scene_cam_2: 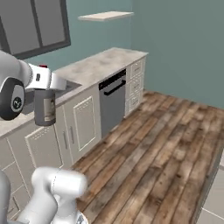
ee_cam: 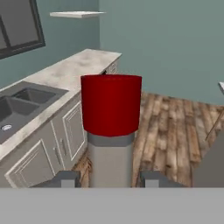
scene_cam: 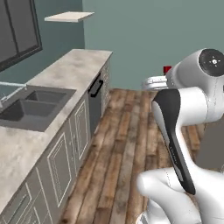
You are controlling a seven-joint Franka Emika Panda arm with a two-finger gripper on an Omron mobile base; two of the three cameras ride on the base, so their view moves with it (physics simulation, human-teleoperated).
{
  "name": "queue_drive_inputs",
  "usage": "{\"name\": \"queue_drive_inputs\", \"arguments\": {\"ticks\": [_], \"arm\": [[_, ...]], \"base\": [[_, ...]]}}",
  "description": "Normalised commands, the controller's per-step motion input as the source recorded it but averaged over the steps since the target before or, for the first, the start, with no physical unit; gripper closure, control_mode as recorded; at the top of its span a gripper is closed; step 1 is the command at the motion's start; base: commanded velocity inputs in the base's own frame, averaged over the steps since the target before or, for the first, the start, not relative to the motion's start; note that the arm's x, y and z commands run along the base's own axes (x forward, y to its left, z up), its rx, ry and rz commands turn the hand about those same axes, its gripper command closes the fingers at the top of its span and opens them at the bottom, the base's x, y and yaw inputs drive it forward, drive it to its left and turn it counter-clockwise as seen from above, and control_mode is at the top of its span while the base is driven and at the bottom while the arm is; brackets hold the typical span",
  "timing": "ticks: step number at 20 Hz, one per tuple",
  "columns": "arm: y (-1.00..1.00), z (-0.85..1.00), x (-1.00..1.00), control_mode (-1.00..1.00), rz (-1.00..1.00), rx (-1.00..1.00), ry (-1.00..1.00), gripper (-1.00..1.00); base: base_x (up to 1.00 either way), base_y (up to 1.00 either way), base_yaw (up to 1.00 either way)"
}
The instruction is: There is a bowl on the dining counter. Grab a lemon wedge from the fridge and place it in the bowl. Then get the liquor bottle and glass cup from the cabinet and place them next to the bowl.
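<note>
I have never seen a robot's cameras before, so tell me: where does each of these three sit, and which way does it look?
Left base view: behind the arm's left, looking forward over the sink and wall counter; the white arm rises at right.
Right base view: behind its right, facing the same counter and dishwasher; the arm holds the liquor bottle at left.
Hand view: on the hand, looking along the bottle's red cap.
Shared: all three show sink, counter and wall shelf.
</note>
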Motion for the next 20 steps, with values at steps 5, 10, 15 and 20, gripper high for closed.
{"name": "queue_drive_inputs", "arguments": {"ticks": [5,10,15,20], "arm": [[0.00,0.00,0.00,1.00,0.00,0.00,0.00,1.00],[0.00,0.00,0.00,1.00,0.00,0.00,0.00,1.00],[0.00,0.00,0.00,1.00,0.00,0.00,0.00,1.00],[0.00,0.00,0.00,1.00,0.00,0.00,0.00,1.00]], "base": [[0.76,-0.02,-0.55],[1.00,0.07,-0.38],[1.00,0.12,-0.32],[1.00,0.13,-0.32]]}}
